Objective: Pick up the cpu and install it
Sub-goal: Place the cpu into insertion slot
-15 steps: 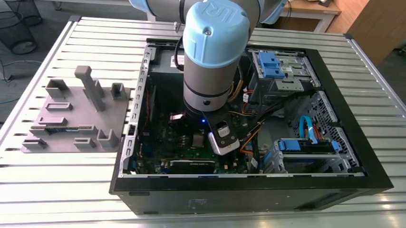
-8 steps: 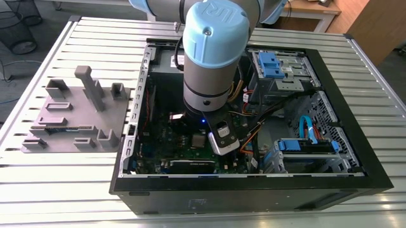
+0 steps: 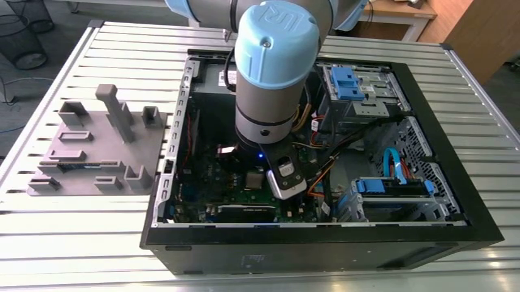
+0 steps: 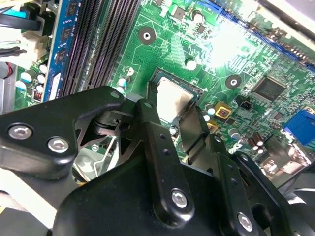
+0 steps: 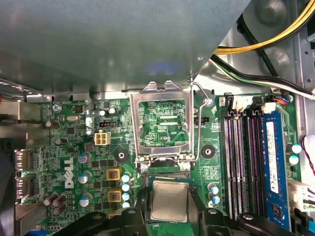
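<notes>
The cpu (image 5: pixel 169 200), a small silvery square chip, lies level in or just over the dark socket (image 5: pixel 167 175) on the green motherboard (image 5: pixel 74 147). My gripper (image 5: pixel 169 209) straddles it, with one black finger against each of two opposite edges, still part open. The second wrist view shows the cpu (image 4: pixel 172 98) between the same fingers (image 4: pixel 147 115), gripper (image 4: pixel 170 112) close above the board. The socket's silver load plate (image 5: pixel 134 123) stands flipped open beside it, its lever (image 5: pixel 197 123) raised. In the exterior view the arm (image 3: pixel 272 73) reaches down into the open computer case (image 3: pixel 325 243).
Black memory slots (image 5: pixel 241 162) and a blue one (image 5: pixel 272 167) run beside the socket. Yellow and black cables (image 5: pixel 261 39) cross a corner of the case. Blue drive bays (image 3: pixel 349 82) fill the case's far side. A grey parts fixture (image 3: pixel 97 146) sits on the slatted table at the exterior view's left.
</notes>
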Robot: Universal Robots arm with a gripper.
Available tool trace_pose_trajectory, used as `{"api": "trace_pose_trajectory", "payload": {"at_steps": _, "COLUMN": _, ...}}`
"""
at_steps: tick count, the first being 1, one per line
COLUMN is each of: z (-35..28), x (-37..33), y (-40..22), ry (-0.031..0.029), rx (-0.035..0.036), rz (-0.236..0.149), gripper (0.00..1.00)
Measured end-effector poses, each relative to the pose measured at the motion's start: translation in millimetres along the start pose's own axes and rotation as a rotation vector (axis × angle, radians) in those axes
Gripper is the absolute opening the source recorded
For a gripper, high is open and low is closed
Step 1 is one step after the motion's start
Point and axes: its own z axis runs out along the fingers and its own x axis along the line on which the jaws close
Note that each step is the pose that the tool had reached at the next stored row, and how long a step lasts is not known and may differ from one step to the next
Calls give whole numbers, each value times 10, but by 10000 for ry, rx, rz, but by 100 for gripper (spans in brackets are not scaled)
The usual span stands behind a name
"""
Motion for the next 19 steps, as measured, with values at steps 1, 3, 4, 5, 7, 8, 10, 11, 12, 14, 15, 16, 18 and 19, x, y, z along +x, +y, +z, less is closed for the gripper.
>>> {"api": "trace_pose_trajectory", "payload": {"at_steps": 1, "z": 1, "x": -5, "y": 0, "ry": -1, "rx": 2, "rz": 20, "gripper": 46}}
{"api": "trace_pose_trajectory", "payload": {"at_steps": 3, "z": 4, "x": -8, "y": 0, "ry": -7, "rx": 4, "rz": 132, "gripper": 46}}
{"api": "trace_pose_trajectory", "payload": {"at_steps": 4, "z": 6, "x": -9, "y": 0, "ry": -10, "rx": 3, "rz": 174, "gripper": 46}}
{"api": "trace_pose_trajectory", "payload": {"at_steps": 5, "z": 10, "x": -9, "y": 0, "ry": -13, "rx": 1, "rz": 196, "gripper": 46}}
{"api": "trace_pose_trajectory", "payload": {"at_steps": 7, "z": 21, "x": -10, "y": 0, "ry": -14, "rx": 4, "rz": 208, "gripper": 46}}
{"api": "trace_pose_trajectory", "payload": {"at_steps": 8, "z": 24, "x": -10, "y": -1, "ry": -13, "rx": 9, "rz": 210, "gripper": 46}}
{"api": "trace_pose_trajectory", "payload": {"at_steps": 10, "z": 24, "x": -10, "y": -1, "ry": -13, "rx": 12, "rz": 210, "gripper": 46}}
{"api": "trace_pose_trajectory", "payload": {"at_steps": 11, "z": 24, "x": -10, "y": -1, "ry": -13, "rx": 12, "rz": 210, "gripper": 46}}
{"api": "trace_pose_trajectory", "payload": {"at_steps": 12, "z": 24, "x": -10, "y": -1, "ry": -13, "rx": 11, "rz": 211, "gripper": 46}}
{"api": "trace_pose_trajectory", "payload": {"at_steps": 14, "z": 25, "x": -10, "y": -1, "ry": -14, "rx": 10, "rz": 211, "gripper": 46}}
{"api": "trace_pose_trajectory", "payload": {"at_steps": 15, "z": 25, "x": -10, "y": -1, "ry": -14, "rx": 10, "rz": 210, "gripper": 46}}
{"api": "trace_pose_trajectory", "payload": {"at_steps": 16, "z": 25, "x": -10, "y": -1, "ry": -14, "rx": 10, "rz": 210, "gripper": 46}}
{"api": "trace_pose_trajectory", "payload": {"at_steps": 18, "z": 24, "x": -9, "y": -1, "ry": -12, "rx": 14, "rz": 211, "gripper": 44}}
{"api": "trace_pose_trajectory", "payload": {"at_steps": 19, "z": 24, "x": -9, "y": -1, "ry": -12, "rx": 13, "rz": 211, "gripper": 44}}
